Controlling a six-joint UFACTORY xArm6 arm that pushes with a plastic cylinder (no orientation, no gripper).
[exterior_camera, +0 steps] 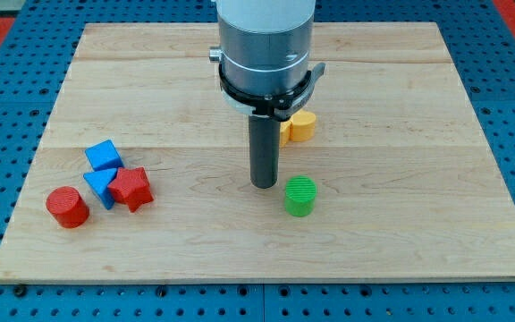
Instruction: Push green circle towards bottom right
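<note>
Green circle (pixel 299 196) sits just right of my tip (pixel 264 185) — apart; no pincer shows.

Grey cylinder, black collar, dark rod (pixel 264 152)

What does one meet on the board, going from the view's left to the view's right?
Red cylinder → blue cube → red star → my tip → green circle. I leave out the blue triangle and the yellow block, since they overlap their neighbours.
</note>
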